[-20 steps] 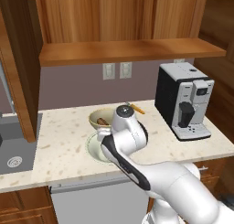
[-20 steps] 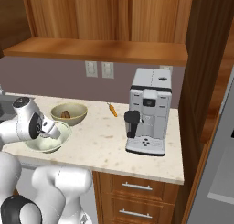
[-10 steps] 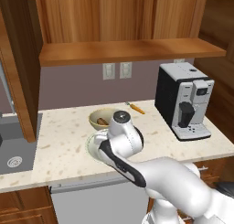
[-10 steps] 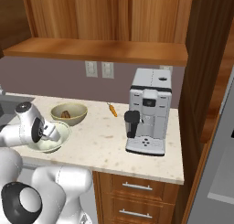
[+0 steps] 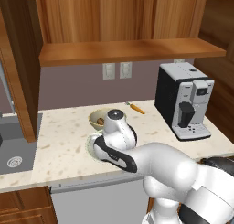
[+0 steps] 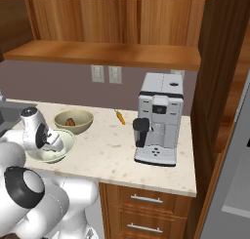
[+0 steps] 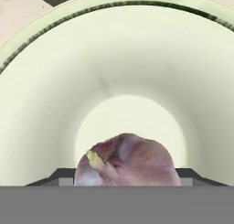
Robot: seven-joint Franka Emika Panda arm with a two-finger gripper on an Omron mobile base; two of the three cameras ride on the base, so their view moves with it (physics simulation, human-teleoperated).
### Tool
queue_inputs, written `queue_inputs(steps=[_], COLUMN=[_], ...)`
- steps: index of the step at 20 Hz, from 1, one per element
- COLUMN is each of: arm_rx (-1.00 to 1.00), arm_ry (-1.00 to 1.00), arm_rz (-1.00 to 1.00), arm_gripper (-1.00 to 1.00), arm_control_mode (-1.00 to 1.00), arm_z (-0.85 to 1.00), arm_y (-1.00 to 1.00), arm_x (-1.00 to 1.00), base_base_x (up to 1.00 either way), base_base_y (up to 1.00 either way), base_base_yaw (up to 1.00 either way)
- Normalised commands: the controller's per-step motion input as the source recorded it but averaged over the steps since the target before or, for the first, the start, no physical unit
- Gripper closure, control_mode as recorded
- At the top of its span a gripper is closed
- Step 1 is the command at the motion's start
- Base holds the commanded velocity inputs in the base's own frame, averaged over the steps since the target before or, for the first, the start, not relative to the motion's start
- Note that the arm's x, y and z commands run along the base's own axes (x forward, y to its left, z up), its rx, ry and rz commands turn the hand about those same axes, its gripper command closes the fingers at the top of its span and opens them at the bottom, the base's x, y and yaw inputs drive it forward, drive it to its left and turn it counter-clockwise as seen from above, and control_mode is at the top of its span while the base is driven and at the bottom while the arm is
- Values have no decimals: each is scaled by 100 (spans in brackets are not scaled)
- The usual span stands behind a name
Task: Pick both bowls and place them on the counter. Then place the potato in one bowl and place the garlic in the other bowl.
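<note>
Arm lowered into cream bowl [image 6: 53, 148] | claw [image 7: 124, 184] seemingly clamps garlic [image 7: 124, 161]

Coffee machine [image 5: 184, 101] at right, carrot [image 5: 135, 108] by back wall. Wooden shelf [image 5: 132, 50] above wall outlets [image 5: 116, 70]. Sink [image 5: 16, 147] far left.
</note>
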Motion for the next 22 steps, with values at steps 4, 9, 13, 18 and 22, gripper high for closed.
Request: queue_inputs(steps=[4,9,13,18,22], arm_rx=[0,0,0,0,0], arm_ry=[7,4,0,0,0], arm_rz=[2,2,2,2,3], arm_gripper=[100,100,100,100,100], arm_control_mode=[-100,-100,-100,-100,-100], arm_z=[-20,-21,-17,-14,-12], arm_y=[10,2,0,-2,-2], arm_x=[4,5,3,0,1], base_base_x=[0,0,0,0,0], base_base_y=[0,0,0,0,0], base_base_yaw=[0,0,0,0,0])
